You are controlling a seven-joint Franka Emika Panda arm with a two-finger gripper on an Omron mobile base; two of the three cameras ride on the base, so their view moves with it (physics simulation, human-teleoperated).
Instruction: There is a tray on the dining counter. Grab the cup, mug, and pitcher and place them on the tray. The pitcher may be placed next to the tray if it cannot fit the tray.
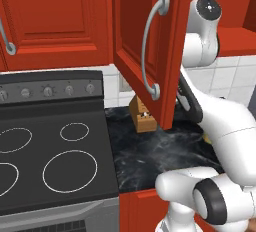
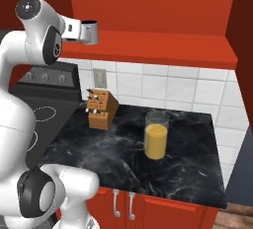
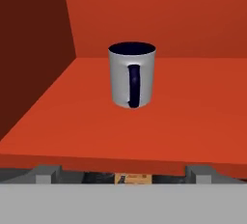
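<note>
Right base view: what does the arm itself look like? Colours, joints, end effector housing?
Glossy white rounded arm links with dark grey-black joint caps ringed in black. White wrist block ends in a white hand. The end effector has two small grey fingertips. No cables but small markings visible.

Red cabinets [image 1: 60, 21]; white tiled wall [image 2: 183, 90]; black stove [image 1: 50, 156] at left.

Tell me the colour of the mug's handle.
Dark blue-black, on a grey mug with a dark inside; the hand view shows it best.
</note>
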